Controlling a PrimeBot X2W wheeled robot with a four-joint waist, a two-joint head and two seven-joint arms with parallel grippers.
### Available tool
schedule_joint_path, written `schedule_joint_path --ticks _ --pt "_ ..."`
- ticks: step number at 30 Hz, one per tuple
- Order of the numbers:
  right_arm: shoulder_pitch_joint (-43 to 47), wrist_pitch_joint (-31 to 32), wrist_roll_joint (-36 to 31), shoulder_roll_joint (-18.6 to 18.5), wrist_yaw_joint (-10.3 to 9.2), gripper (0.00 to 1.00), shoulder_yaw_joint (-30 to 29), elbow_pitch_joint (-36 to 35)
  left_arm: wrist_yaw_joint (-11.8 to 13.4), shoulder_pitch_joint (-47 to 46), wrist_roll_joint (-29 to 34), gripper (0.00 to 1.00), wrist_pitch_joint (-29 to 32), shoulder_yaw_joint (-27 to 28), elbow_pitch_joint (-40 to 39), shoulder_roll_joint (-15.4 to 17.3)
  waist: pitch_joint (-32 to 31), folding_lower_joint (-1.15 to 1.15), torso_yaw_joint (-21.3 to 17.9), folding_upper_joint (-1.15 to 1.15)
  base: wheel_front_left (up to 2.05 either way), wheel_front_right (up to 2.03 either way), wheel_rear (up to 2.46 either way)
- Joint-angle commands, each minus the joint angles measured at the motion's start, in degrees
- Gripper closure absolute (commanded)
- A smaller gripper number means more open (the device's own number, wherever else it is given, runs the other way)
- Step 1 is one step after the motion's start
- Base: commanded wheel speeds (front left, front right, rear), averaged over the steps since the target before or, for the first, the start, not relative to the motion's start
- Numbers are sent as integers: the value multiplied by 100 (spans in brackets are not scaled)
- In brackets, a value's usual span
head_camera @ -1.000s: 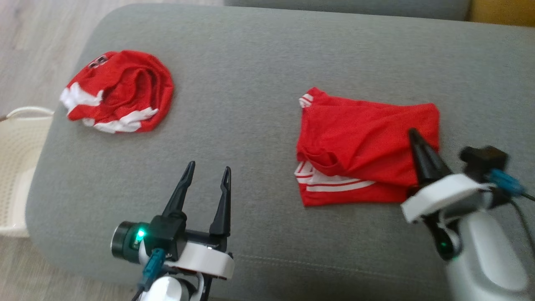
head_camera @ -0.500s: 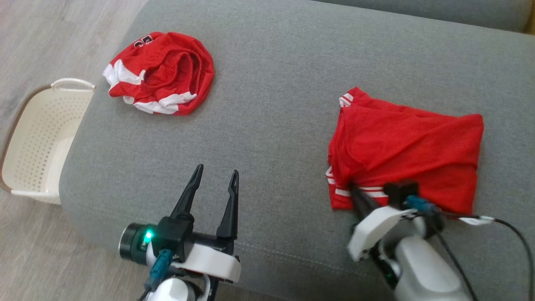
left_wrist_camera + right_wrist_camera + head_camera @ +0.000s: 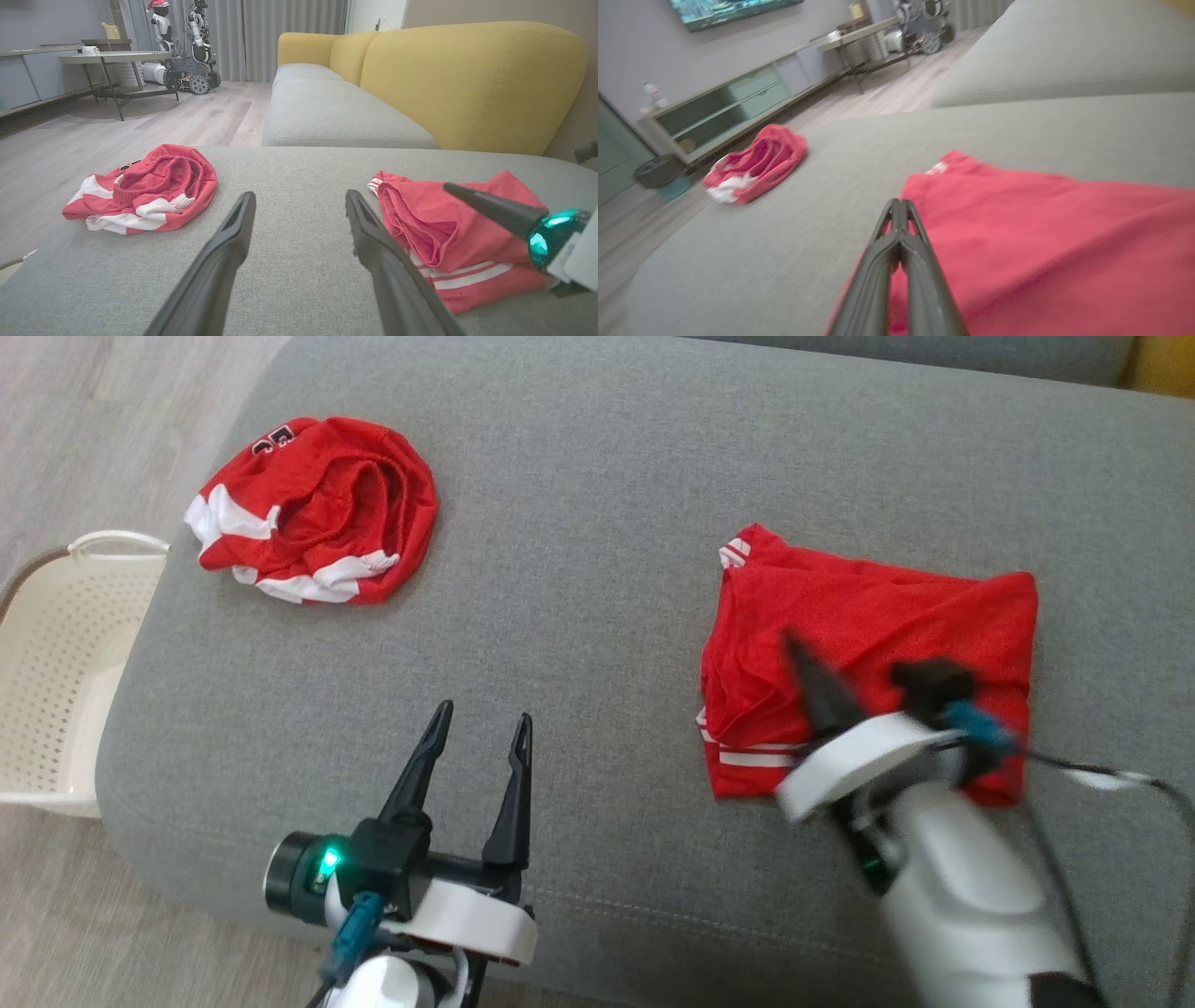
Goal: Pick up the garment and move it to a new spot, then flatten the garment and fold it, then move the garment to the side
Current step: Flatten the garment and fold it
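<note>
The folded garment (image 3: 878, 625), red with white stripes, lies toward the right end of the sofa seat (image 3: 579, 523), laid in a rough rectangle with its striped hem facing the seat's front edge. That looks like the fold done and the piece set aside there, out of the seat's middle.

The right tool (image 3: 794, 642) is over it, fingers pressed fully together and pointing toward the seat's back. With the jaws that tight it probably holds nothing. The right wrist view is blurred, so whether the tips touch the cloth or merely hover I cannot tell.

The left tool (image 3: 484, 711) hangs over the seat's front edge, near its middle, jaws wide and empty, seemingly kept clear so the other arm can work.

A crumpled garment (image 3: 317, 513) sits at the seat's left end, unflattened. A white basket (image 3: 56, 616) stands on the floor beside that end.
</note>
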Motion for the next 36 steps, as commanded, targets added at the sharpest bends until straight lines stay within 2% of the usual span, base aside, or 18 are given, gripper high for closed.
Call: schedule_joint_path --ticks 1,3,5,10,15,21,24,25,26,27,31,36 --pt "-33 -69 -220 71 36 100 -109 -149 41 -220 24 0 -30 194 -214 -32 10 0 3 0 0 0 0" --pt "58 -70 -635 71 36 100 -645 -50 35 -238 1 0 -30 150 -200 -32 18 0 35 0 0 0 0" --pt "141 -71 -832 71 36 100 -852 146 23 -264 -28 0 -30 90 -176 -32 23 0 102 0 0 0 0" --pt "149 -72 -643 71 36 100 -512 477 13 -342 -81 0 -30 36 -138 -32 98 0 282 0 0 0 0" --pt "131 -72 -75 72 36 100 276 453 10 -399 -83 0 -30 3 -88 -32 144 0 426 0 0 0 0" --pt "355 -68 1339 72 36 100 1964 -208 44 -374 -85 0 -30 33 -48 -32 69 0 390 0 0 0 0" --pt "283 -70 1824 72 36 100 2320 -562 58 -327 -76 0 -30 71 -89 -32 -38 0 250 0 0 0 0" --pt "228 -71 1845 72 36 85 2264 -689 68 -302 -66 0 -30 101 -110 -32 -78 0 183 0 0 0 0" --pt "195 -71 1798 72 36 47 2158 -811 76 -274 -56 0 -30 137 -141 -32 -116 0 113 0 0 0 0" --pt "181 -71 1714 72 36 0 1975 -950 83 -248 -49 0 -30 177 -179 -32 -157 0 39 0 0 0 0" --pt "416 -72 934 69 36 0 844 -1686 69 -100 -50 0 -30 347 -282 -32 -357 0 -276 0 0 0 0" --pt "1213 -72 24 -46 36 0 -619 -2904 78 76 -142 0 -30 612 -333 -32 -684 0 -642 0 0 0 0"
